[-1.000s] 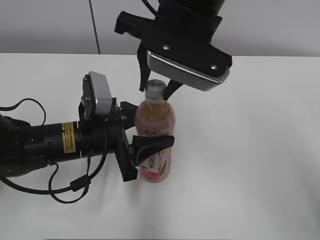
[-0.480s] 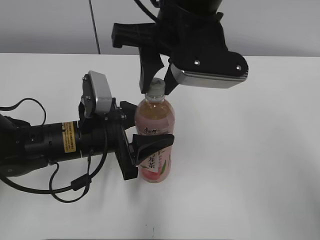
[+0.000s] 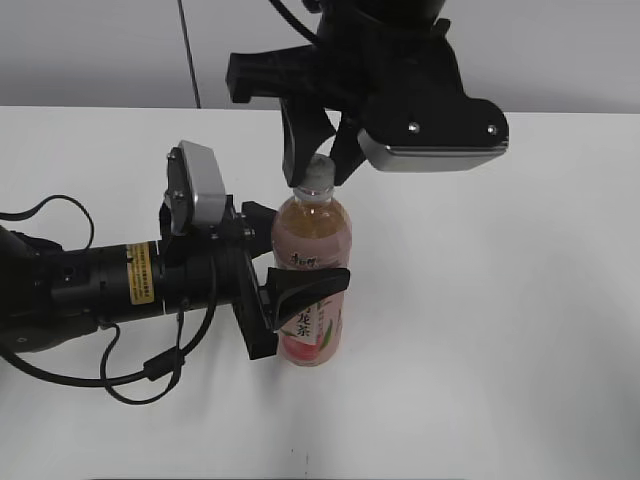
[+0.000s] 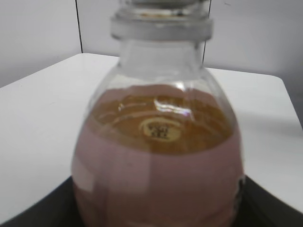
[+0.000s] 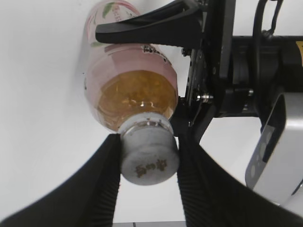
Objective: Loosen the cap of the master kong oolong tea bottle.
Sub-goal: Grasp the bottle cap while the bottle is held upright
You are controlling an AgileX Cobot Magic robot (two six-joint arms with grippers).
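Exterior view: broad white tabletop (image 3: 520, 330) spread beneath a pale grey wall, with two black robot arms meeting at one drink bottle near the middle.

Left arm lying low along the table from the left edge, a yellow sticker on its barrel, a loose black cable (image 3: 130, 385) looped beside it and a grey wrist camera housing (image 3: 197, 190) on top. Left gripper (image 3: 300, 262) clamped across the body of the clear plastic master kong oolong tea bottle (image 3: 312, 275), one black finger wrapped over the front of the pink-and-white peach label, the other at the far side by the shoulder.

Bottle standing upright on the table, filled with pinkish-amber tea almost to the shoulder; seen close and blurred from the left wrist, clear neck ring (image 4: 161, 26) above the liquid, table (image 4: 42, 123) running behind.

Right arm reaching down from above, silver-faced camera block jutting to the right. Right gripper (image 5: 150, 158) closed on the small round white ribbed cap (image 5: 149, 160); from the right wrist, two black fingers (image 5: 102, 184) pressed against opposite sides of the cap, a faint dark logo showing on its top, cap seated on the neck. In the exterior view, cap (image 3: 318, 175) only partly visible between the finger tips.
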